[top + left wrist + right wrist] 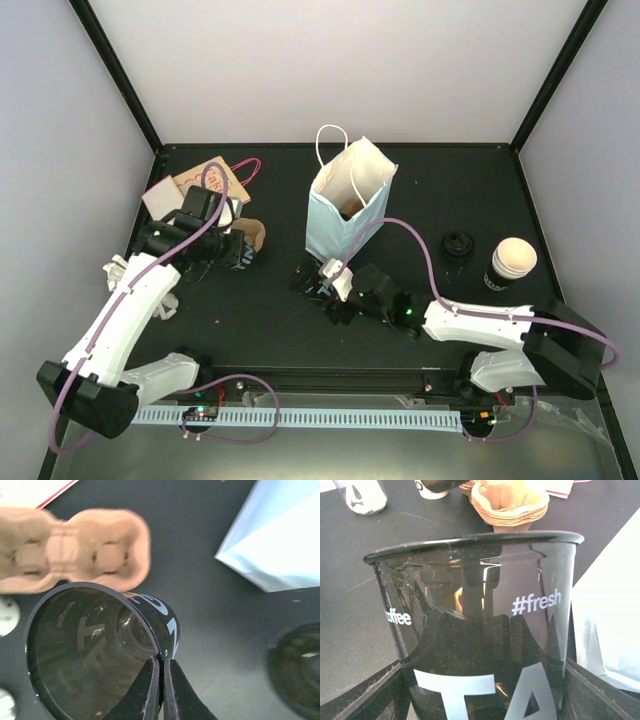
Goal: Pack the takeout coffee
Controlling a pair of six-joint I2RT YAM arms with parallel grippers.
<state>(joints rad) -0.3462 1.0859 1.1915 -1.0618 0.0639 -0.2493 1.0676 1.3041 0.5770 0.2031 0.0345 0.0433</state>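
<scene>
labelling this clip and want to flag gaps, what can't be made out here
bag interior: top view, shadowed by its own walls
dark round thing: left wrist view, blurred, cut off by the right edge
big lettering on the cup: right wrist view, cut off by the bottom edge

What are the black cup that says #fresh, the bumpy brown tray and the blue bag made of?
Black cup: probably shiny dark plastic; light glints on it and you can see through its wall. Brown tray: looks like dull moulded paper pulp, soft and rough-edged. Blue bag: likely paper, from its sharp folds.
</scene>
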